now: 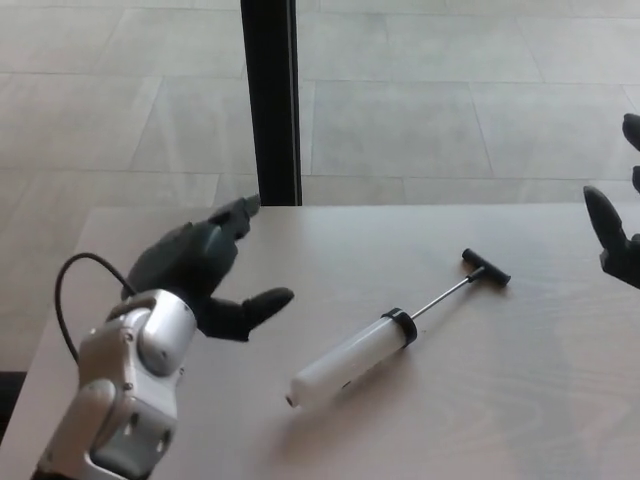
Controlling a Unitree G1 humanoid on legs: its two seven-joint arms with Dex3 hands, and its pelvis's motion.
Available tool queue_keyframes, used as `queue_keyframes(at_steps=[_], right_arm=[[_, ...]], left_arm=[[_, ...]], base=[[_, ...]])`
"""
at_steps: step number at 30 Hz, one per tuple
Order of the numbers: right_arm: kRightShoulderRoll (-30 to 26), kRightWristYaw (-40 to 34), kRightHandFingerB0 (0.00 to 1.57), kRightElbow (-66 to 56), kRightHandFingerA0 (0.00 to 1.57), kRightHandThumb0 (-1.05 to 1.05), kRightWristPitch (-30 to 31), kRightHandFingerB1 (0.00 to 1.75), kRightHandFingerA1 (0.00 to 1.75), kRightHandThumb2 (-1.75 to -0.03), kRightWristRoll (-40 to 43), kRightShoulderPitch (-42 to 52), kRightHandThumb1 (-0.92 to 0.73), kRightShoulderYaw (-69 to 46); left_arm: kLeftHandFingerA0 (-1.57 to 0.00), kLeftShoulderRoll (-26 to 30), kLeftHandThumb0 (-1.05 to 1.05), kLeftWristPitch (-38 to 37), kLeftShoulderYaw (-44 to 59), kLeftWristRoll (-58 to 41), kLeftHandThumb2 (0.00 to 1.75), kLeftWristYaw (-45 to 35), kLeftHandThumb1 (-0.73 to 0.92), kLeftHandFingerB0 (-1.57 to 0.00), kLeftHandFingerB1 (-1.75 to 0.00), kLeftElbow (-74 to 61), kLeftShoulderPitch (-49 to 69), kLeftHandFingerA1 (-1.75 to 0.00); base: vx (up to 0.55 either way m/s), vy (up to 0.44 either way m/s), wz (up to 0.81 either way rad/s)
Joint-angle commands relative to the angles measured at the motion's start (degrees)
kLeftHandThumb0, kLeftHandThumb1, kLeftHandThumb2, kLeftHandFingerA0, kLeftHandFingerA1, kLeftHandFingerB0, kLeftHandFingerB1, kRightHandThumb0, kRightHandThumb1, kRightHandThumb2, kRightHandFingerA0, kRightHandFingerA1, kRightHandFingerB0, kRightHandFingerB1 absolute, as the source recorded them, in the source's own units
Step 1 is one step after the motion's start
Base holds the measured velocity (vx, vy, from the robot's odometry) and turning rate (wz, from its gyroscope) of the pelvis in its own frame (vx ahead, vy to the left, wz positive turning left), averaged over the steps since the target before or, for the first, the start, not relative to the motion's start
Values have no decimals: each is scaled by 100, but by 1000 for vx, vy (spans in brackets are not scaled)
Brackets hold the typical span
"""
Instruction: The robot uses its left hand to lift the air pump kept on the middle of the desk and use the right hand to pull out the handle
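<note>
The air pump (350,359) lies flat on the desk (520,400), a white cylinder with a black collar. Its thin metal rod is drawn out toward the upper right and ends in a black T-handle (486,268). My left hand (205,272) hovers open to the pump's left, raised off the desk, fingers spread and holding nothing. My right hand (618,225) shows only at the right edge, fingers apart, well to the right of the handle and not touching it.
A black vertical post (270,100) stands beyond the desk's far edge. A black cable (70,290) loops off my left wrist. Grey tiled floor lies behind.
</note>
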Motion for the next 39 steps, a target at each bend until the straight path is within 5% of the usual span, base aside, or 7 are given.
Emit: queue_keyframes(at_steps=[1, 3, 12, 13, 15, 35, 39], right_arm=[[-882, 446, 9, 239, 1, -76, -269, 37, 33, -98, 664, 388, -60, -1188], [-1302, 673, 8, 588, 3, -77, -343, 35, 34, -98, 988, 517, -59, -1872], [-3077, 1342, 10, 3001, 30, -74, -1714, 22, 74, -64, 1550, 1740, -74, -4017], [-3361, 1178, 0, 3534, 3, -37, -1839, 49, 52, -104, 1518, 1930, -47, -4277], [-3751, 849, 8, 4320, 5, -75, -2005, 33, 46, -94, 1428, 2443, -61, -4665], [-3224, -136, 19, 6260, 23, -72, -2868, 29, 41, -62, 2055, 3331, -75, -5021], [-2461, -11, 8, 6255, 20, -75, -3079, 42, 56, -96, 2559, 3106, -62, -5314]], left_arm=[[0, 665, -86, 331, 3675, -3510, 107, -727, 68, -2, -13, -1402, -988, -19], [0, 1142, -75, 366, 5001, -4421, 65, -1093, 84, 0, -18, -1299, -581, -9], [-4, 1788, -62, 787, 8370, -5269, 65, -1674, 79, -11, -32, 288, 2199, -46], [-3, 1792, -61, 705, 8771, -5364, 65, -1561, 86, -5, -31, 570, 2574, -45], [0, 1939, -60, 358, 9380, -5417, 97, -1279, 58, -2, -41, 1289, 3292, -51], [-22, 1788, -58, -1435, 9247, -5785, 61, -637, 71, -25, -43, 5395, 4420, -63], [-20, 1581, -57, -1638, 8893, -5376, 62, -637, 75, -22, -39, 5466, 4540, -52]], base=[[0, 0, 0], [0, 0, 0], [0, 0, 0], [0, 0, 0], [0, 0, 0], [0, 0, 0], [0, 0, 0]])
